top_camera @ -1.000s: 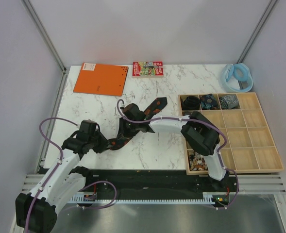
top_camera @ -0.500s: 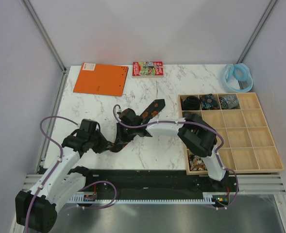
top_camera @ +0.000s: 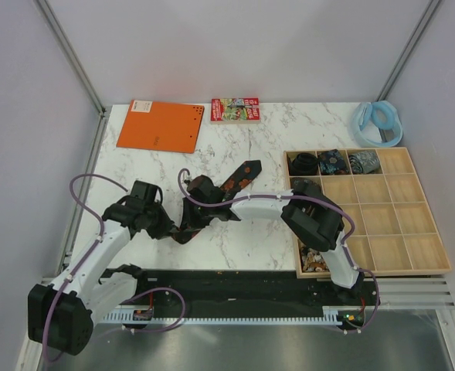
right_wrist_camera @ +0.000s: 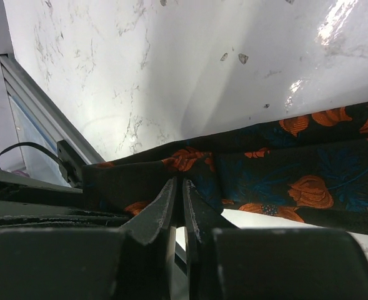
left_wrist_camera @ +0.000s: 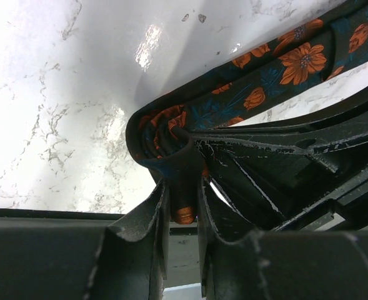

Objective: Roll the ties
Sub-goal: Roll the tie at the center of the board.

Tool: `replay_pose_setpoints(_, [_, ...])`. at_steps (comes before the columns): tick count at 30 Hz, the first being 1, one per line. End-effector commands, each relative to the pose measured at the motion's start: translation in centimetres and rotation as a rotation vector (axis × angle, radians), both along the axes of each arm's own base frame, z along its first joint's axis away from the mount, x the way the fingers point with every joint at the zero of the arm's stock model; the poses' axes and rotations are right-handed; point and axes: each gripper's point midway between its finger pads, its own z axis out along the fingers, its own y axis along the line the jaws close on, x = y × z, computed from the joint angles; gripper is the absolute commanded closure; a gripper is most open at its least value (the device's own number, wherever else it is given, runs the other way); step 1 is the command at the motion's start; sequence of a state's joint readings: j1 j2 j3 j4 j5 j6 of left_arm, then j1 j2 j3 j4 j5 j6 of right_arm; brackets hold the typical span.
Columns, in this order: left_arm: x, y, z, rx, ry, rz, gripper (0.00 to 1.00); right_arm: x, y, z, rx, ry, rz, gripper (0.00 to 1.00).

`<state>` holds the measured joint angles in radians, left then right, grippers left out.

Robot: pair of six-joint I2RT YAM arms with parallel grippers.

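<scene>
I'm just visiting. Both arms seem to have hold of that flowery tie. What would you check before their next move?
1. Left gripper pinching the floral tie: ok, fabric sits between its fingers.
2. Right gripper pinching the same tie: ok.
3. Tie curling at the left grip: ok, a loop shows.
4. Wide end lying loose on the table: ok.
5. Tightness of the roll: cannot tell.
6. Free compartment in the wooden tray: ok.

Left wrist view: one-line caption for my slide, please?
Left gripper pinches the floral tie at a curled fold, with the marble table behind.
</scene>
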<state>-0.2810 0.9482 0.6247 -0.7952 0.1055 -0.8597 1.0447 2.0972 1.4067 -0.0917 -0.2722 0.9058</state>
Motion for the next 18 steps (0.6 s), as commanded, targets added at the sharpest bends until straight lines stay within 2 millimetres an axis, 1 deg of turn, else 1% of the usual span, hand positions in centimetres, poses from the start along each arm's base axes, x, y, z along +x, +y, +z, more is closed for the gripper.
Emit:
replay_pose_setpoints(1, [2.7,-0.6,1.9,0.006,-0.102,-0.055,0.98,-2.5,2.5,1.5,0.091,0.04,0.071,0.85])
replay_pose_setpoints(2, [2.8,-0.6,1.6,0.011,-0.086,-0.06,0.98,-2.5,2.7,1.8,0.099,0.042,0.073,0.85])
replay_pose_setpoints(5, [3.2,-0.7,1.6,0.02,-0.075,-0.081,0.98,-2.5,2.8,1.9,0.109,0.045,0.071,0.85])
replay_pose_setpoints(6, [3.4,-0.8,2.0,0.023,-0.081,-0.085,0.98,-2.6,2.9,2.0,0.113,0.051,0.07,0.85])
replay_pose_setpoints(8, [3.4,-0.5,2.0,0.045,-0.072,-0.092,0.98,-2.5,3.4,2.4,0.137,0.049,0.067,0.85])
replay_pose_setpoints(10, [3.9,0.1,2.4,0.085,-0.081,-0.101,0.98,-2.5,3.8,2.9,0.157,0.053,0.068,0.85])
replay_pose_setpoints(12, [3.8,0.4,2.5,0.113,-0.062,-0.112,0.98,-2.5,4.2,2.7,0.162,0.059,0.069,0.85])
replay_pose_setpoints(14, [3.5,1.0,2.5,0.143,-0.048,-0.117,0.98,-2.4,4.8,3.1,0.179,0.065,0.068,0.85])
replay_pose_setpoints(15, [3.6,1.1,2.7,0.152,-0.054,-0.121,0.98,-2.7,5.0,2.9,0.18,0.077,0.072,0.85])
replay_pose_setpoints(17, [3.4,1.3,2.7,0.163,-0.048,-0.122,0.98,-2.7,5.5,3.2,0.202,0.087,0.071,0.85])
replay_pose_setpoints(18, [3.3,1.4,2.7,0.164,-0.047,-0.125,0.98,-2.9,5.6,3.0,0.203,0.092,0.074,0.85])
